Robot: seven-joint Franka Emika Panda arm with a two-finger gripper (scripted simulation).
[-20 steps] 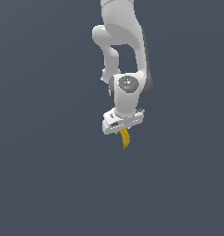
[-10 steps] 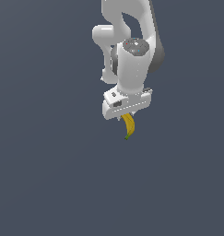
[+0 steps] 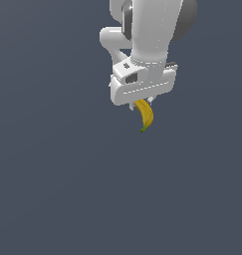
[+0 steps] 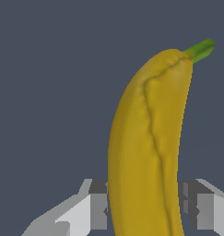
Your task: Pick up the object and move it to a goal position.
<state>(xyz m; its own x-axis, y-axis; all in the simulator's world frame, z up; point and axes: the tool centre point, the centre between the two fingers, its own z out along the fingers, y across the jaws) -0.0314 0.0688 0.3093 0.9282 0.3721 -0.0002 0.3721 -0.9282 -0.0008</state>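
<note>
The arm has climbed toward the upper part of the exterior view and shifted slightly right, carrying its load, so the lift looks done and the move toward the goal underway. The pincer (image 3: 141,102) is clenched on the banana (image 3: 145,115), which hangs below it at upper centre: slim, curved, yellow, green-tipped.

No readable text, labels or numbers anywhere.
</note>
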